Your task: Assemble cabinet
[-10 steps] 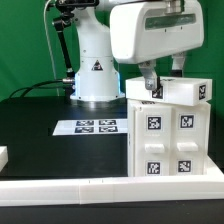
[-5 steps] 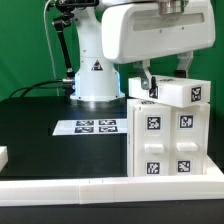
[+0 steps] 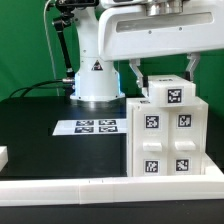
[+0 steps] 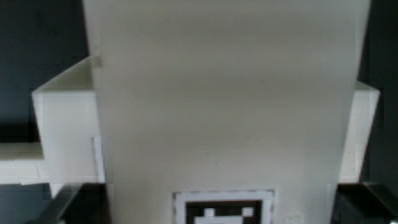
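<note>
The cabinet (image 3: 165, 140) is the big white box on the exterior view's right, with two tall tagged fronts facing the camera. A smaller white block (image 3: 172, 93) with tags sits across its top. My gripper (image 3: 163, 76) hangs straight over this block, with one finger on each side of it, and appears shut on it. In the wrist view the block (image 4: 214, 100) fills the middle, with a tag at the lower edge. The cabinet's white body (image 4: 63, 125) shows behind it. The fingertips are barely visible there.
The marker board (image 3: 97, 127) lies on the black table, on the cabinet's side towards the exterior view's left. The white robot pedestal (image 3: 95, 80) stands behind it. A white rail (image 3: 100, 187) runs along the front edge. A small white part (image 3: 3, 156) lies at the far left.
The gripper has turned, and the top block has turned with it. The block lay wide across the cabinet with a tag at the right end. It now looks narrower, with a tag facing front.
</note>
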Controlling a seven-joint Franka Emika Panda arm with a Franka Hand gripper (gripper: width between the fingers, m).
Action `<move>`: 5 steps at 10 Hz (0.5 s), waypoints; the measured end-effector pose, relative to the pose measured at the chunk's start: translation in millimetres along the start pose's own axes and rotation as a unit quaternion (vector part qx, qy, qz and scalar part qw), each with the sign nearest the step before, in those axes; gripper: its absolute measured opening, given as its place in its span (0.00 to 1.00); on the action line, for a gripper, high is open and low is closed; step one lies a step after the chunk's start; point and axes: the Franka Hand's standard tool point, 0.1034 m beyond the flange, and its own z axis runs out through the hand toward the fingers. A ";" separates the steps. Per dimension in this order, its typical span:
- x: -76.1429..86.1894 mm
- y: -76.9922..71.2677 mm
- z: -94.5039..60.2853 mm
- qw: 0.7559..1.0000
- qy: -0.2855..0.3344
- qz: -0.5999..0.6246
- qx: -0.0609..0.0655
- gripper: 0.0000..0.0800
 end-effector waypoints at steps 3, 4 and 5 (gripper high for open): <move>0.7 -2.6 0.7 0.987 0.007 0.163 0.001 0.70; 2.1 -3.6 1.0 0.978 0.012 0.210 0.003 0.70; 2.8 -3.5 0.8 0.971 0.013 0.239 0.005 0.70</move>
